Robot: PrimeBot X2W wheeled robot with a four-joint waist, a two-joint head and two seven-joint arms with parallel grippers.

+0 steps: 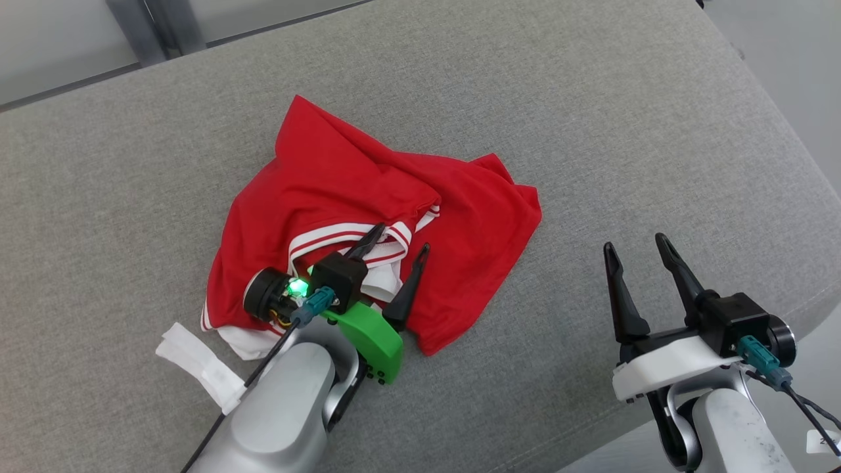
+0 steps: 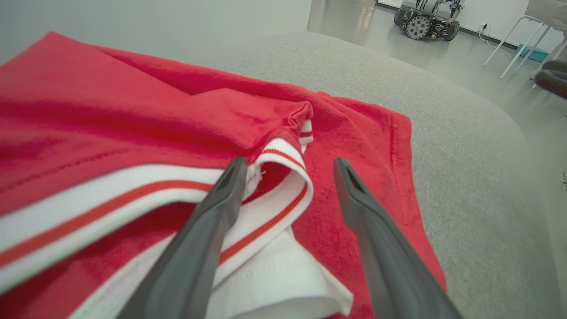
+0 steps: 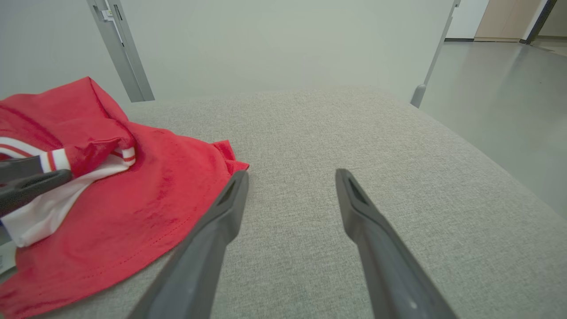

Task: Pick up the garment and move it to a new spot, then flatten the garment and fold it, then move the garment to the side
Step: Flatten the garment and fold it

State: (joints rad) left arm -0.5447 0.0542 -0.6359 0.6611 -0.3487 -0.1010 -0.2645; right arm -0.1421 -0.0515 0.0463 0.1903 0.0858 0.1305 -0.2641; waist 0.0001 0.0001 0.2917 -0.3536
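Garment (image 1: 341, 184) is lying in a crumpled red heap on the grey fabric-covered worktop (image 1: 591, 118), a bit left of the middle, and we're looking down on it from the head camera. Its white ribbed trim with the red stripe (image 1: 335, 235) is curling across the near side. A white strip of cloth (image 1: 197, 364) is poking out at the near-left edge.

We're hovering the left gripper (image 1: 403, 238) right over that trim, fingers spread wide and not clamping anything. In the left wrist view the gripper (image 2: 289, 161) is straddling the looped end of the trim (image 2: 274, 195): one finger is sitting against the loop, the other is over plain red cloth (image 2: 133, 110). A white inner layer (image 2: 274, 274) is showing just under the loop. The left forearm and its green bracket (image 1: 368, 335) are covering the near edge of the heap in the head view.

We're keeping the right gripper (image 1: 635, 242) well off to the right over bare fabric, also wide open and empty. From its wrist camera the gripper (image 3: 291, 172) is pointing past the garment's (image 3: 133, 195) right-hand hem.

Behind the worktop, grey metal posts (image 3: 122, 48) are standing against a pale wall. Off to the far right in the left wrist view, a wheeled robot (image 2: 427, 20) and some white chair legs (image 2: 518, 40) are sitting on the floor.
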